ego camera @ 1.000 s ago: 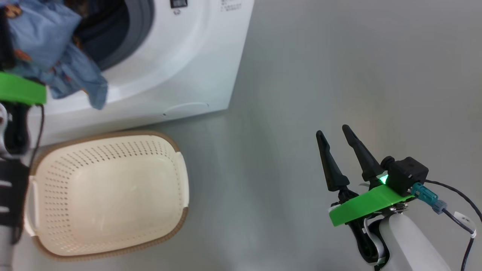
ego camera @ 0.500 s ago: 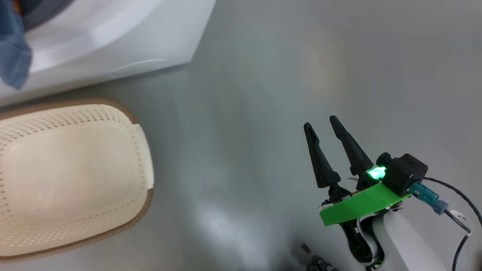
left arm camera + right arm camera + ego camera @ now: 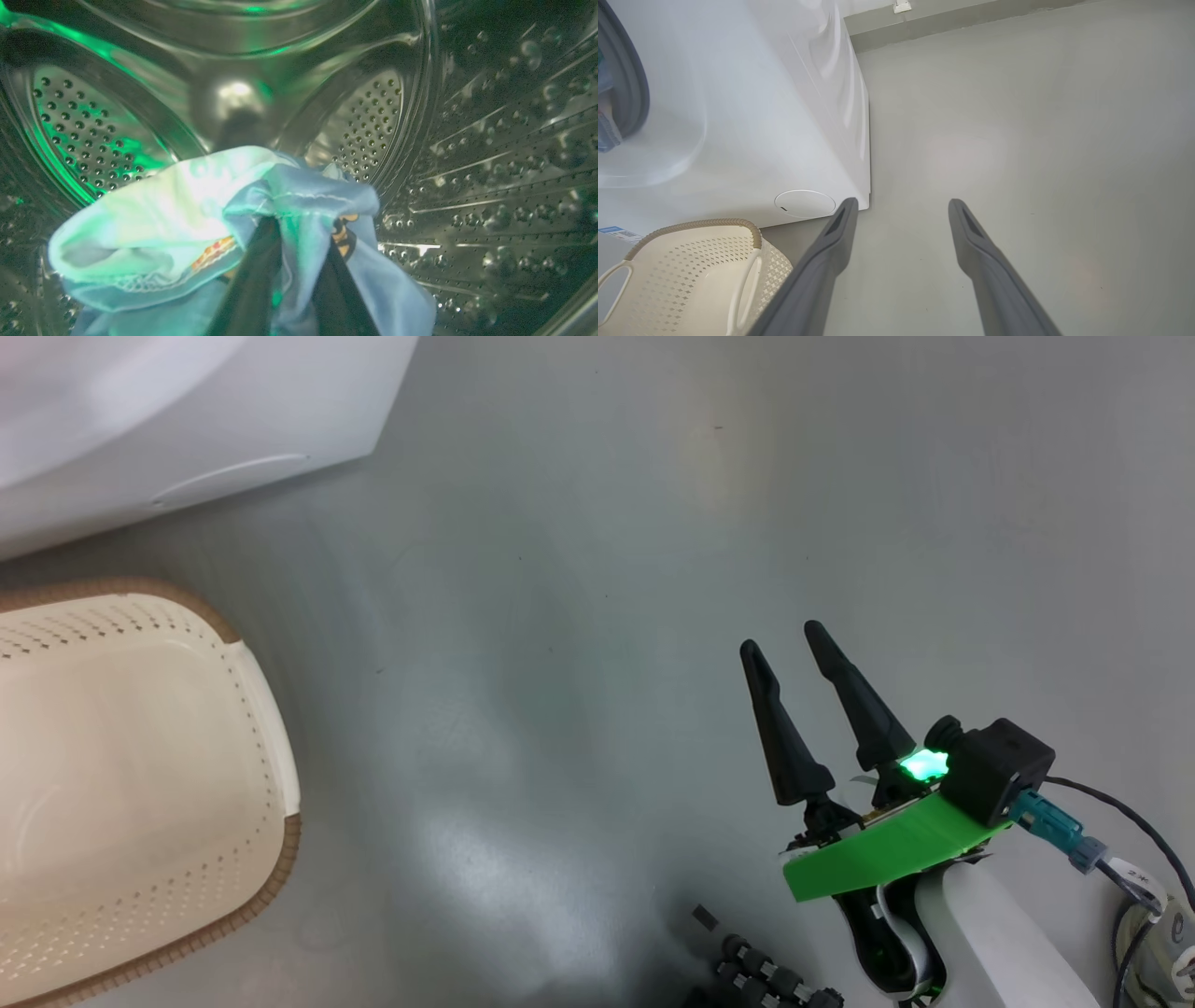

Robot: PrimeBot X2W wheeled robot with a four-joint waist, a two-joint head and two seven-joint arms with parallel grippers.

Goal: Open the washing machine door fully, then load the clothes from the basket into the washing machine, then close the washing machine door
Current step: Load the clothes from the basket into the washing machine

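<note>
**Head view.** The big white boxy washing machine [image 3: 187,420] now sits further into the picture's upper left corner than a second ago. The camera has turned; the machine has not moved. The cream-white perforated plastic basket [image 3: 121,756] stands on the grey floor [image 3: 607,569] just in front of the machine, with no garment in the part seen. The right gripper [image 3: 782,640] hovers well apart from the machine, fingers wide and holding nothing, as before.

**Left wrist view.** The left gripper [image 3: 301,242] is inside the machine's perforated steel drum [image 3: 84,121]. Its fingers stand narrow, with the soft light blue printed clothes [image 3: 177,219] bunched between and over the tips. A second ago this cloth hung at the machine's mouth. Judgement: loading is nearly done; release, withdrawal and closing up remain.

**Right wrist view.** The right gripper [image 3: 902,201] is spread wide beside the machine's [image 3: 761,116] front corner. The basket [image 3: 691,261] is at the machine's foot.
</note>
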